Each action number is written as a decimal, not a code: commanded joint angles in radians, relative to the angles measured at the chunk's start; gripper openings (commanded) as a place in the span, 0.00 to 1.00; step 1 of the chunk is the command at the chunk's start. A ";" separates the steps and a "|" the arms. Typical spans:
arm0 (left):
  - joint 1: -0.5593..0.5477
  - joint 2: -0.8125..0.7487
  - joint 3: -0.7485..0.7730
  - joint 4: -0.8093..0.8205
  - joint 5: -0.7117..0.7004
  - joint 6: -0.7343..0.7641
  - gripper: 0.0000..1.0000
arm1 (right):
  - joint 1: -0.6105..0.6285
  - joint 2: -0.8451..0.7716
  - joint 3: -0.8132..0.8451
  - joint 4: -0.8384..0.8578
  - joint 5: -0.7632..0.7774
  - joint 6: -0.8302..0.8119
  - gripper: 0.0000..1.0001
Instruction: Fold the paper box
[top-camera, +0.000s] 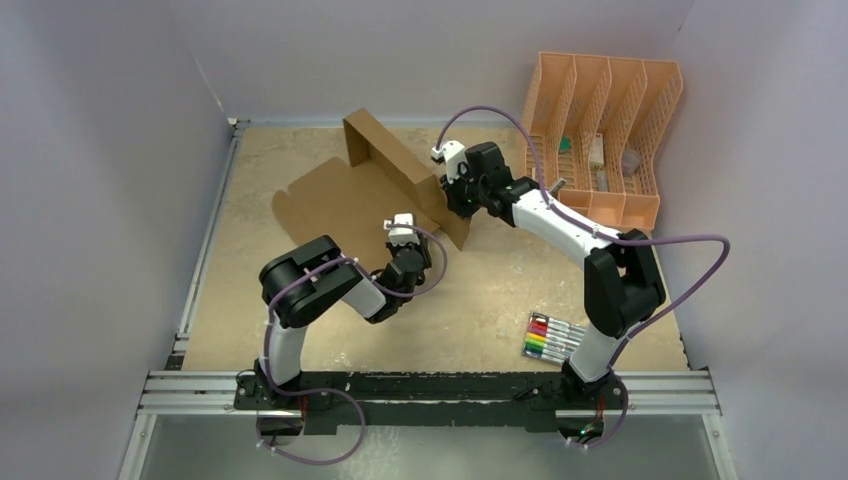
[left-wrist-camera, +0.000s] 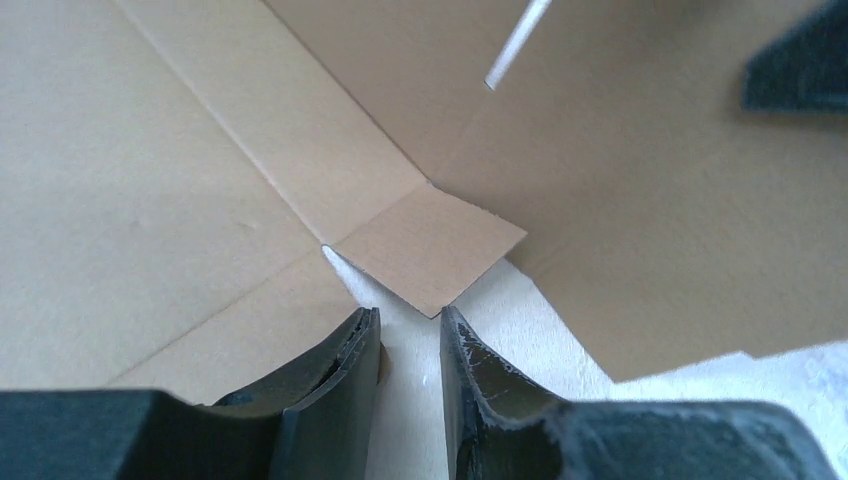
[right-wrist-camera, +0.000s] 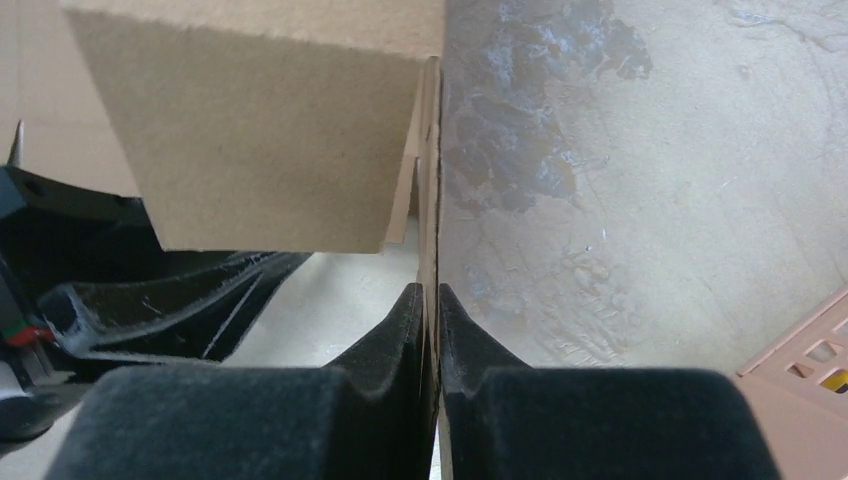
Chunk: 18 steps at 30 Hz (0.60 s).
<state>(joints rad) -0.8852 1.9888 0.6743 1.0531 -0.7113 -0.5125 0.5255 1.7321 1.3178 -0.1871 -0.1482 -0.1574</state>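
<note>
Well, far left: the flat part of the paper box lies open on the table, left of centre and towards the back.
Left gripper: low over the sheet's near corner. Its jaws stand a narrow gap apart with only bare table showing between them, so I read it as holding nothing.
Corner tab: a small square flap at the foot of the raised panel. Its point sits just at the mouth of those jaws, though from this angle I can't quite say whether it touches them.
Long wall: one side panel is folded up and stands roughly upright along the sheet's right edge.
Right gripper: pinched tight on the near end of that wall, with the thin cardboard edge running straight between its fingers.
Far right: a peach organizer at the back and a pack of markers near my right base, both well clear of the work.
Done: I'd say one wall is up, and it is being held there.
Left: the corner tab is not yet turned in, the other sides are still flat, and nothing is locked. By my judgement this is an early stage.
</note>
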 joint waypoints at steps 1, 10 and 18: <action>0.031 -0.073 -0.005 0.068 -0.031 -0.059 0.29 | 0.007 -0.019 -0.005 -0.015 0.001 -0.008 0.09; 0.061 -0.084 0.049 0.075 -0.034 -0.030 0.42 | 0.021 -0.013 0.012 -0.026 0.002 -0.019 0.09; 0.092 -0.111 0.025 0.044 -0.068 -0.078 0.49 | 0.028 -0.005 0.015 -0.028 0.001 -0.023 0.09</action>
<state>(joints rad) -0.8158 1.9343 0.6987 1.0691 -0.7376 -0.5426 0.5438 1.7321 1.3178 -0.1917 -0.1478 -0.1623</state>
